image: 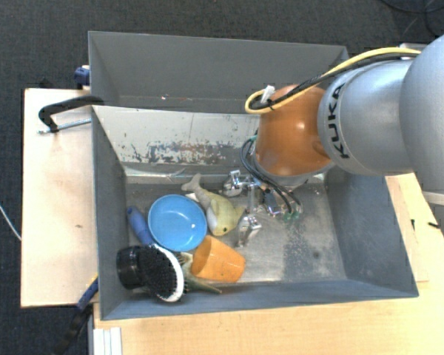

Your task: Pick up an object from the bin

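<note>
The gripper (pixel 250 214) is shown low in the bin (pixel 370 220); its state cannot be told. A pale yellow fish toy (pixel 223 214) is seen just beside it, a blue bowl (pixel 177 222) beyond.

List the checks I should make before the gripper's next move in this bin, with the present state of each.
1. Gripper sits low inside the bin, next to the pale yellow toy fish: ok.
2. Something is held by the gripper: cannot tell.
3. Blue bowl lies apart from the gripper: ok.
4. Orange cup, on its side, leaves room round the fish: not ok, it lies close.
5. Black brush in the near left corner, out of the way: ok.
</note>
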You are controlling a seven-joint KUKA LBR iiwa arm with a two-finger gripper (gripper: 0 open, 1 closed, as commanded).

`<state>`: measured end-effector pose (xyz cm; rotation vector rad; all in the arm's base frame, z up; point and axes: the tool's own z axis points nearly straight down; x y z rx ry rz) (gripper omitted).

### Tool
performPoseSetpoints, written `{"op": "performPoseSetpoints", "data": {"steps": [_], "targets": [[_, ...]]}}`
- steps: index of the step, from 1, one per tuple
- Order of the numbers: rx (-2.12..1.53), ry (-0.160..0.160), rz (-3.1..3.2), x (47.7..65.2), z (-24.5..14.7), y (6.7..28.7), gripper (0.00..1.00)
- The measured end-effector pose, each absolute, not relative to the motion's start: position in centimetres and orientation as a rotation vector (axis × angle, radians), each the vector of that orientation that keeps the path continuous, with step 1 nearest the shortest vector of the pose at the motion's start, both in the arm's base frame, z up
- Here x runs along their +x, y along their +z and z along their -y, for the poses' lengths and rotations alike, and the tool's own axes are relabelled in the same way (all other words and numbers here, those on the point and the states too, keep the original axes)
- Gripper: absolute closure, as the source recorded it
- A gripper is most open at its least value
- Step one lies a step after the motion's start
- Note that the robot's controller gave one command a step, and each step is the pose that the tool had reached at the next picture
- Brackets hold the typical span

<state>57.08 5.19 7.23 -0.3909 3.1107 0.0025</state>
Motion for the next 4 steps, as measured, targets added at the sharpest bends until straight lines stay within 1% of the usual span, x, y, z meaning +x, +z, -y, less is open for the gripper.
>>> {"op": "performPoseSetpoints", "data": {"steps": [1, 2, 3, 4], "targets": [[-0.391, 0.002, -3.109, 57.1, -5.2, 7.4, 1.00], [-0.174, 0.002, -3.123, 59.6, -8.2, 13.0, 1.00], [-0.174, 0.003, -3.130, 59.4, -8.1, 12.7, 0.00], [-0.093, 0.006, -3.141, 60.0, -6.4, 7.2, 0.00]]}}
